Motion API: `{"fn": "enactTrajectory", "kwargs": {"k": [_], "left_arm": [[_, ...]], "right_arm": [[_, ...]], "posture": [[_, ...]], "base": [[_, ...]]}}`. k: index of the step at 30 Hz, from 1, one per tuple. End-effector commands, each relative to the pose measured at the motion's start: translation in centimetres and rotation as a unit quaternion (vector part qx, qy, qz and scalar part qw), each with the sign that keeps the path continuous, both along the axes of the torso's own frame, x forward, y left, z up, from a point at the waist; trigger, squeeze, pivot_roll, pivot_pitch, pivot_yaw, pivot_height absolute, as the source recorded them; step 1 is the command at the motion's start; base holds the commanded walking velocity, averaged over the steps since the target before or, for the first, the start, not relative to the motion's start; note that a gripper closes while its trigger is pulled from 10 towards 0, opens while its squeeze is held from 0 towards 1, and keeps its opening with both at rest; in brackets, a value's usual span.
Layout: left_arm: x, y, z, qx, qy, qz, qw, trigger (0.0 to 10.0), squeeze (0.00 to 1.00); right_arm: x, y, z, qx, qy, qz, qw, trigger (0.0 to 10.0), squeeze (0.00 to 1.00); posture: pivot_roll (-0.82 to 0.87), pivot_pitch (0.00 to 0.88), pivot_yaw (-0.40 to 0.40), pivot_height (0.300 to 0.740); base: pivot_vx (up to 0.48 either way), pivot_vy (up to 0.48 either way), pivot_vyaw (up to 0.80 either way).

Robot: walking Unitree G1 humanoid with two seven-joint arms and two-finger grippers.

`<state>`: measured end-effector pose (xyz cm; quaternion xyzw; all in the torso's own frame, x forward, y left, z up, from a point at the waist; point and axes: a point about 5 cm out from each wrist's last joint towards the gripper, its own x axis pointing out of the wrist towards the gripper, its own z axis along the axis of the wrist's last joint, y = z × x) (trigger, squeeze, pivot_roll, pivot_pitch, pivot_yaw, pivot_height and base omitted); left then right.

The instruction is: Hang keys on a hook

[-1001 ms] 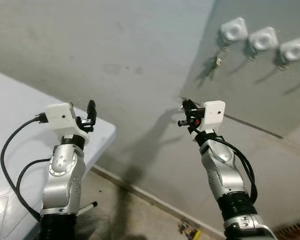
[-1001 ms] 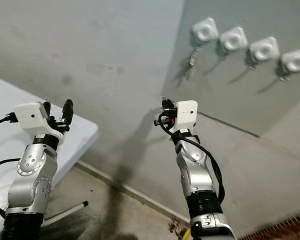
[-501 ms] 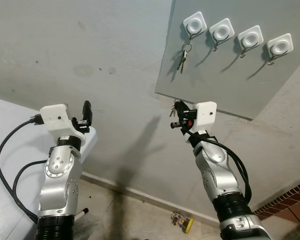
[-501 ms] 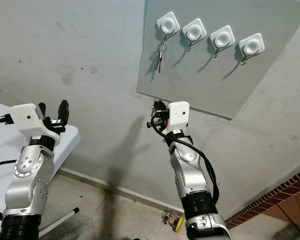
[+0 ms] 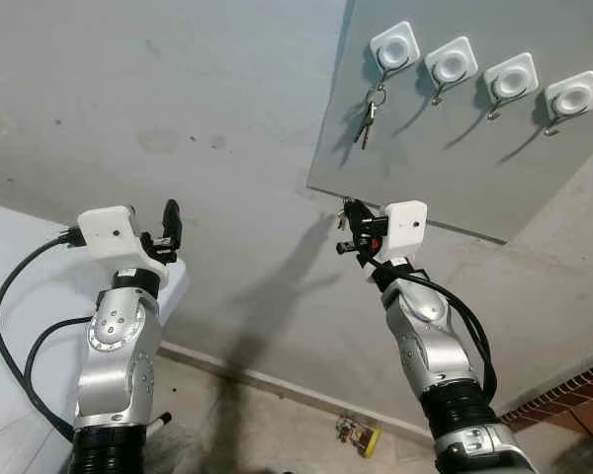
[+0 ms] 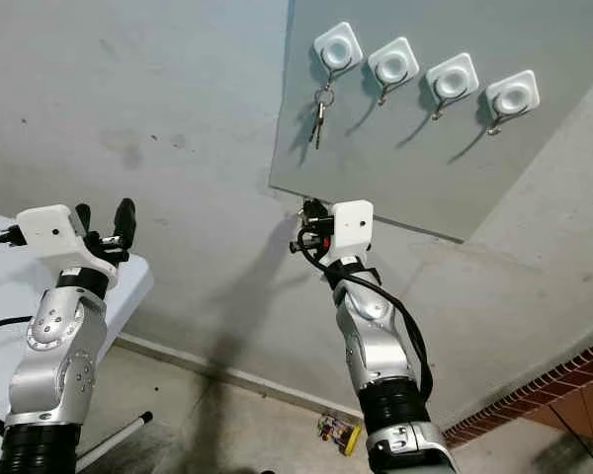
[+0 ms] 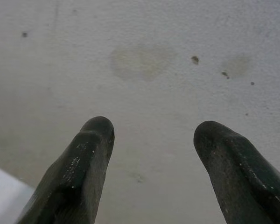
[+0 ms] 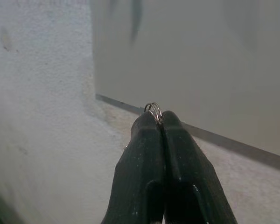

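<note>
Only a key ring (image 8: 153, 110) peeks above the pinched-shut right pincer (image 8: 158, 122), below the grey board's (image 5: 455, 148) lower edge. Left pincer (image 7: 151, 140) gapes empty over the desk (image 5: 20, 326) corner.

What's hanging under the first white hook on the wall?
A bunch of keys hangs on a ring under the leftmost white hook, against the grey panel. How many keys is too small to tell. The right gripper pinches another key ring.

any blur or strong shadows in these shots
Eye views: sharp; the right arm throws a dark shadow on the grey wall. Right wrist view: soft, the grey panel behind the thin metal key ring blurred. Left wrist view: black fingertips soft.
</note>
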<state>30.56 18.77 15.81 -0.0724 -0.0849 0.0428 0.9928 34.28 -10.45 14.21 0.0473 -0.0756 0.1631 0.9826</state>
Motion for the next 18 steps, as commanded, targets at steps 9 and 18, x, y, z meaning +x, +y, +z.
{"fn": "enactTrajectory", "kwargs": {"k": [9, 18], "left_arm": [[-0.19, 0.08, 0.22, 0.009, -0.004, 0.005, 1.0, 10.0, 0.0], [-0.2, 0.17, 0.46, 0.012, -0.007, 0.0, 1.0, 10.0, 0.0]], "right_arm": [[-0.08, -0.25, 0.23, 0.004, -0.002, -0.002, 1.0, 10.0, 0.0], [-0.1, -0.24, 0.19, 0.004, 0.0, -0.004, 1.0, 10.0, 0.0]], "posture": [[-0.02, 0.063, -0.086, 0.74], [-0.02, 0.068, -0.082, 0.74]], "base": [[0.0, 0.0, -0.73], [0.0, 0.0, -0.73]]}}
